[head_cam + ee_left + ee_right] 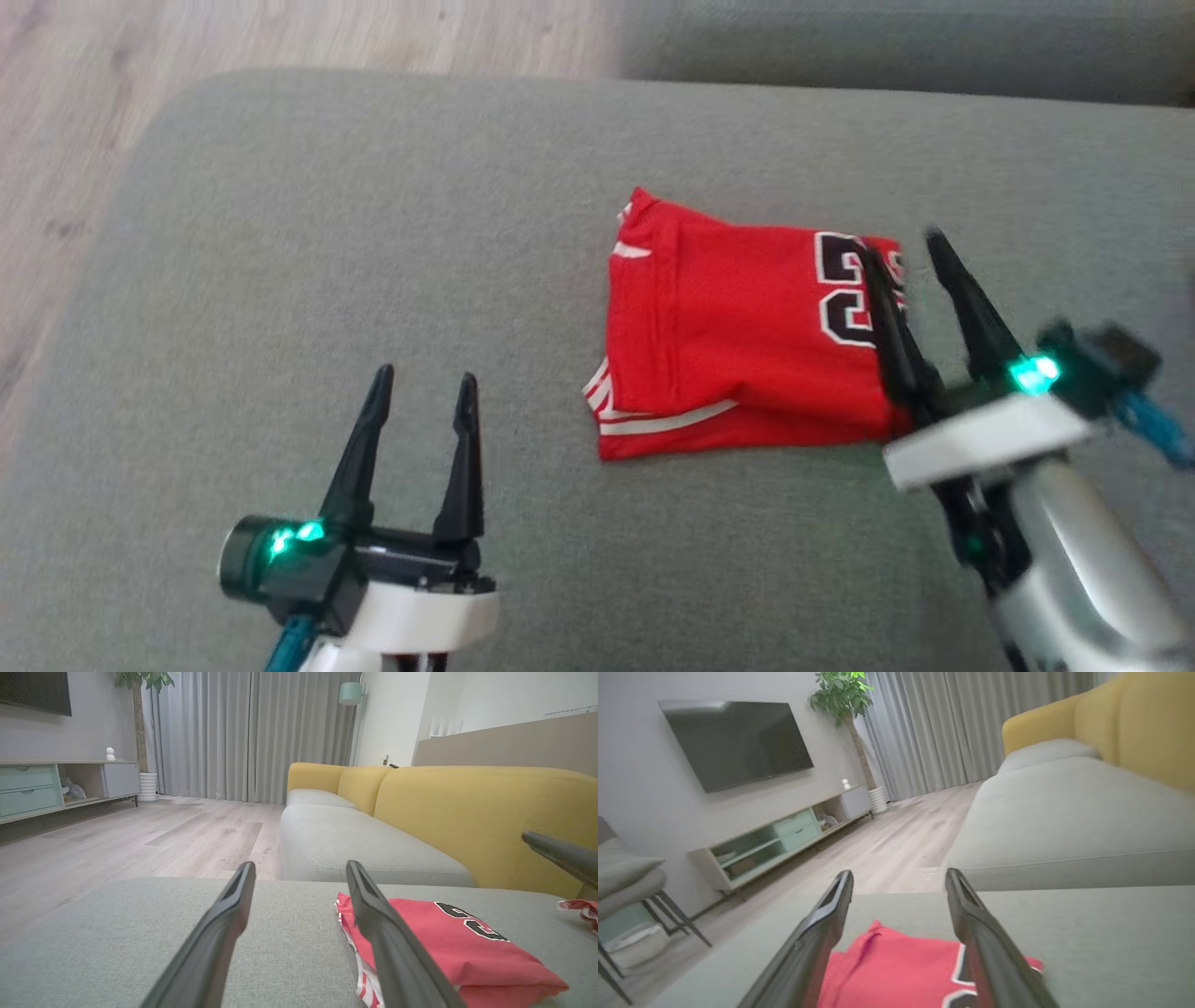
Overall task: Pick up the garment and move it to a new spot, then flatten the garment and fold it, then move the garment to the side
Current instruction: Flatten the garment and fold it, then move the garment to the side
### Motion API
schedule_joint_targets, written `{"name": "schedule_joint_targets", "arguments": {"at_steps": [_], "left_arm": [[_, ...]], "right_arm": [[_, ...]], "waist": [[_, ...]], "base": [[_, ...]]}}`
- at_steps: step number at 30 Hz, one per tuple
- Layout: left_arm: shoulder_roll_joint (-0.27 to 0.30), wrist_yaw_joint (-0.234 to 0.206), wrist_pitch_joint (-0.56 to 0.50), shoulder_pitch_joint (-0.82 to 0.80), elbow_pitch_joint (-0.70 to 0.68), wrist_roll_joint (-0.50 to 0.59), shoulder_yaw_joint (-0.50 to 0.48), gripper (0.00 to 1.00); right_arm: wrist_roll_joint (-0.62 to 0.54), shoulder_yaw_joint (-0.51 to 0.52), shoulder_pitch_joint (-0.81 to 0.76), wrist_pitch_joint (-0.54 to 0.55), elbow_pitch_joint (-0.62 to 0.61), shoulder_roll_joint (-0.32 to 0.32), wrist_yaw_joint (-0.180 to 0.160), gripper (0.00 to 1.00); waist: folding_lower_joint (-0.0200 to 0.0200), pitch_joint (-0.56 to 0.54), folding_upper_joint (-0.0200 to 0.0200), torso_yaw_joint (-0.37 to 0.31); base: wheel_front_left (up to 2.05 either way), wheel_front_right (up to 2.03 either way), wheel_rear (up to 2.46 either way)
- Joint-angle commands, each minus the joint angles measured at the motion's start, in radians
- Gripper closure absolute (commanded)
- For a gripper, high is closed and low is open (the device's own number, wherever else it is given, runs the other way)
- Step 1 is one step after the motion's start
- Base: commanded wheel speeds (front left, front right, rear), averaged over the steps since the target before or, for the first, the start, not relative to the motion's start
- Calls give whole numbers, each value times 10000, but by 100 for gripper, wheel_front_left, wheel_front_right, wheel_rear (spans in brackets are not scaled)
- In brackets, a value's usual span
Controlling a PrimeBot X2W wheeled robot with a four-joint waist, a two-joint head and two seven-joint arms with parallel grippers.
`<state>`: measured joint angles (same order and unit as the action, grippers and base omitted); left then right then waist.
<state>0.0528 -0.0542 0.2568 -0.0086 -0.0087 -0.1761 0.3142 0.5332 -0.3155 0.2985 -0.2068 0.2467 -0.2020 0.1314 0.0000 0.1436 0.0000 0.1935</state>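
The left gripper (425,373) sits lowest in the head view, its two dark fingers spread apart with nothing between them, hovering over bare grey cushion (280,233). Ahead of those fingertips and off to their right lies the garment (738,345), a red jersey with white striped trim and a black-and-white number. It is folded into a compact, stacked rectangle that rests flat on the cushion.

At the far side of the garment from the left gripper, the right gripper (898,241) also has its fingers parted. One finger crosses the edge with the printed number and the other is just past that edge, over bare cushion. Neither finger touches the cloth.

I judge the jersey light, soft and limp, with a smooth knit that may slide on itself. It has no stiffness, so a pinch on the top layer alone would likely peel the fold open. The better hold looks like the thick folded edge by the right gripper, with the jaws closing through every layer. The left gripper could take the striped hem side nearest it, so the stack travels level.

Beyond both grippers, the left wrist view shows a grey seat (364,844), a yellow sofa back (467,812) and wooden floor (140,844)
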Motion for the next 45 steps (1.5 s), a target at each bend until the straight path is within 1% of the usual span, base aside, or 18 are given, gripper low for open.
{"name": "schedule_joint_targets", "arguments": {"at_steps": [1, 3, 5, 8, 9, 11, 17, 23, 37, 45], "left_arm": [[-26, -53, 49, -80, -192, -47, -532, 0], [-26, -110, 49, 45, -99, -66, -722, 0], [-26, -146, 49, 192, 1, -33, -889, 0], [-26, -141, 49, 458, 176, 46, -1061, 0], [-26, -141, 49, 458, 176, 46, -1061, 0], [-26, -66, 49, 762, 361, 101, -1161, 0], [-26, 58, 49, 1086, 632, 268, -1321, 0], [-26, 103, 49, 1171, 864, 277, -1414, 0], [-26, 82, 49, 1176, 1217, 294, -1550, 0], [-26, -49, 49, 1173, 1225, 239, -1552, 0]], "right_arm": [[-421, 40, -382, -367, -202, -183, -7, 0], [-626, 403, -880, -507, -115, -225, -7, 0], [-1154, 748, -1351, -538, -207, -268, -7, 0], [-1907, 1273, -2178, -544, -473, -34, -7, 0], [-1907, 1273, -2178, -544, -473, -34, -7, 0], [-2374, 1564, -2896, -546, -574, 287, -7, 0], [-2916, 1655, -3437, -548, -481, 634, -7, 0], [-3065, 1661, -3466, -548, -370, 785, -7, 0], [-3210, 1755, -3533, -549, -312, 918, -7, 0], [-3158, 1743, -3331, -549, -248, 881, -7, 0]], "waist": [[0, -343, 0, -273], [0, -524, 0, -402], [0, -697, 0, -531], [0, -1002, 0, -694], [0, -1002, 0, -694], [0, -1310, 0, -834], [0, -1488, 0, -1072], [0, -1604, 0, -1232], [0, -1673, 0, -1346], [0, -1522, 0, -1438]], "base": [[0, 0, 0], [0, 0, 0], [0, 0, 0], [0, 0, 0], [0, 0, 0], [0, 0, 0], [0, 0, 0], [0, 0, 0], [0, 0, 0], [0, 0, 0]]}}
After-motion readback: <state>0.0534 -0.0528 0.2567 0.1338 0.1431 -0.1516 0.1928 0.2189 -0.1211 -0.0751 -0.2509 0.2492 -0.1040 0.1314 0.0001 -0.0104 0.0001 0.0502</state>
